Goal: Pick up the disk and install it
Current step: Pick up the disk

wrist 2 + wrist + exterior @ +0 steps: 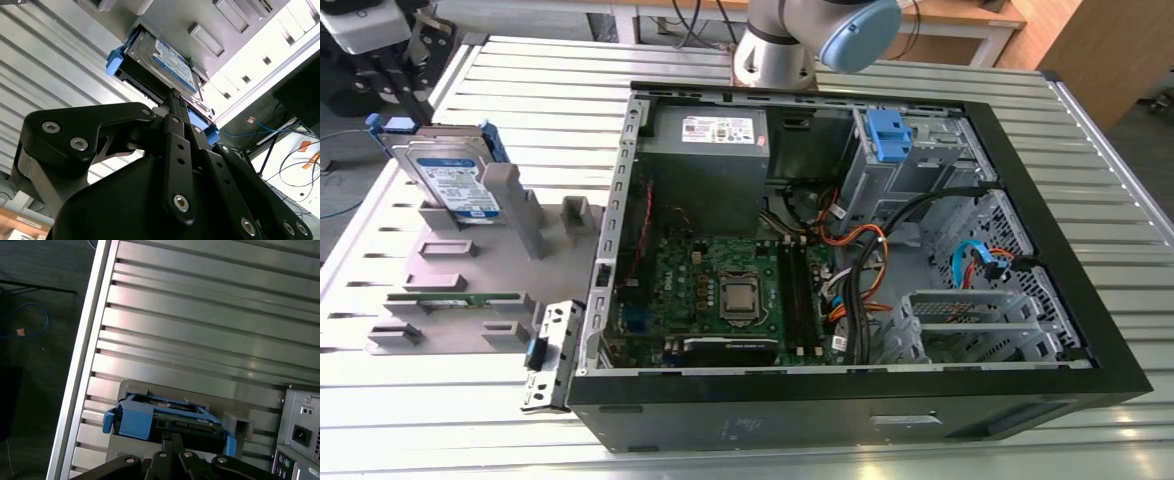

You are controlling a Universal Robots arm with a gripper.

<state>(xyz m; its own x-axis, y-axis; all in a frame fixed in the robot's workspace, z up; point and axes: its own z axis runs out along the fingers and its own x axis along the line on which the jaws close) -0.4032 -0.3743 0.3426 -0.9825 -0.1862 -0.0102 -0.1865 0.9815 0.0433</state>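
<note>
The disk (454,185) is a silver drive with a white-and-blue label and blue carrier rails. It stands on edge in a slot of the grey holder (474,262) at the exterior view's left. My gripper (396,116) hangs just over the disk's upper end. In both wrist views the disk (170,60) (165,417) lies right ahead of the gripper (173,95) (172,436), whose two black fingers are shut together, tips at the disk's dark edge between the blue rails. Whether the tips touch it I cannot tell.
An open computer case (1067,250) lies on the slatted metal table (520,90), to the exterior view's right of the holder. Inside are a grey power supply (707,140), a motherboard (720,280), cables, and a metal cage with a blue bracket (887,135). A loose metal bracket (550,355) leans by the case.
</note>
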